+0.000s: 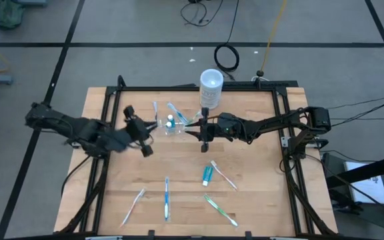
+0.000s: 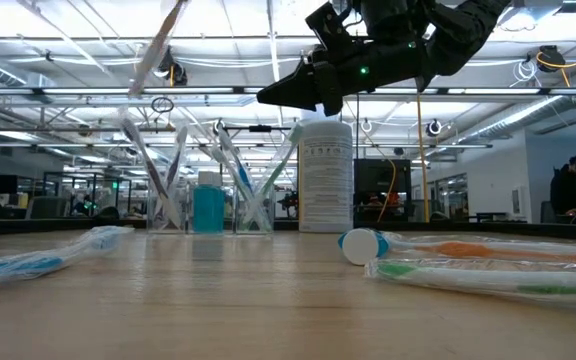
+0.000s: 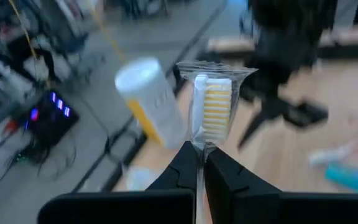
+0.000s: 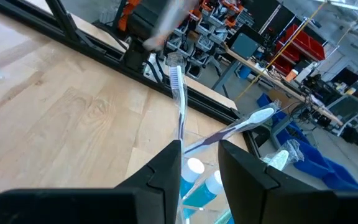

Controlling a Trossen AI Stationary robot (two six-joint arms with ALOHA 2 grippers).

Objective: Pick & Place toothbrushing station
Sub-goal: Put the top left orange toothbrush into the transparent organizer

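Wrapped toothbrush (image 3: 211, 106), yellow bristles up, stands nearest my left wrist camera. My left gripper (image 3: 199, 149) holds it, both fingers pinched tight on the wrapper just below the head, in the air above the table. Beyond these fingertips and to one side stands the white canister (image 3: 151, 99).

The toothbrushing station (image 1: 160, 128), a clear plastic tray, lies just ahead of my left fingertips, between them and my right gripper (image 4: 199, 146). Several brushes and white-capped blue bottles (image 4: 194, 168) already stand in it.

My right fingers stand part-way apart, directly over the station's far side, with a leaning brush handle (image 4: 179, 99) showing in the gap between them. I cannot tell whether they pinch the clear wall or merely straddle it.

Step in hand, as I judge it: carrying one more brush to the station, with loading well begun. A few brushes and one toothpaste tube (image 1: 207, 175) lie loose on the boards, well to one side of both grippers.

The next move calls for lining the handle over a free gap among the leaning brushes. I should lower it without knocking them and let go only once it rests inside. The light tray may slide if nudged.
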